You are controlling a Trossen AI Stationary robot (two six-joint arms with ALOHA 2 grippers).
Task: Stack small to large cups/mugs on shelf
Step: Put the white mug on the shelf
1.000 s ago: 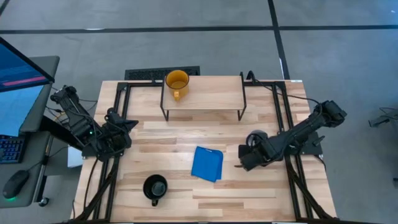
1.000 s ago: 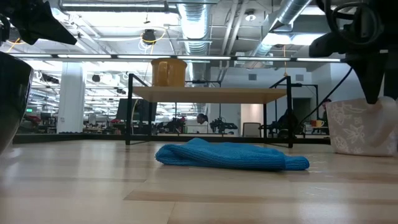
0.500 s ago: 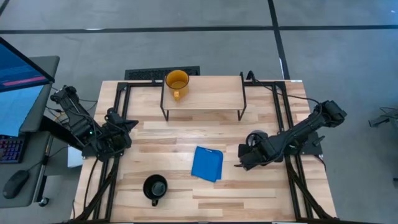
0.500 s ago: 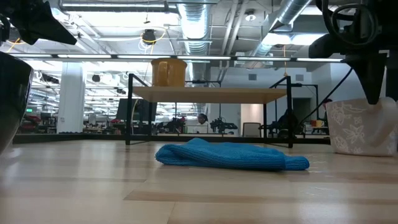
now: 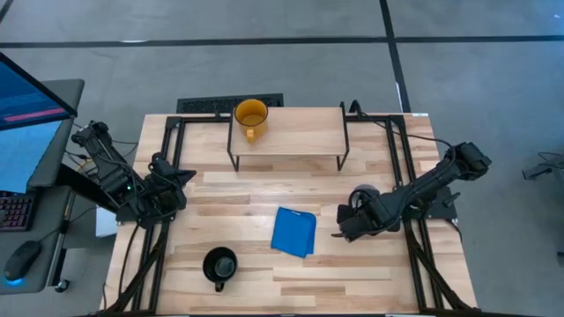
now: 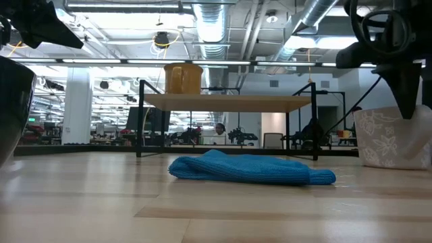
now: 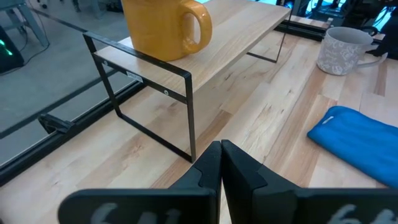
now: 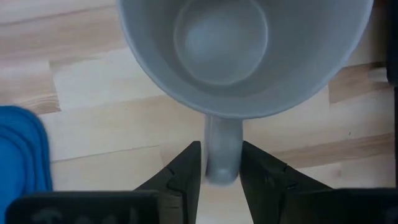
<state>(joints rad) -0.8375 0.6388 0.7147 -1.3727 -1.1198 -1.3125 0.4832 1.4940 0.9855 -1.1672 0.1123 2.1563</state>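
On the table, right gripper point(image 8: 221, 163) straddles grey mug's point(image 8: 242, 53) handle.

The black mug point(image 6: 12, 111) is cut by the low view's edge — the grey mug point(image 5: 364, 195) sits half-hidden under the right arm.

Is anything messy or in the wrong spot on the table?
Only the blue cloth, lying folded but askew mid-table. All three mugs stand upright: yellow mug on the shelf, black mug near the front edge, grey mug.

Right gripper point(image 8: 221, 163) straddles the grey mug's handle point(image 8: 222, 149). Between it and the shelf point(image 5: 300, 132): bare tabletop. Beside it lies the blue cloth point(image 5: 293, 231); the yellow mug point(image 5: 250, 117) occupies the shelf's far end.
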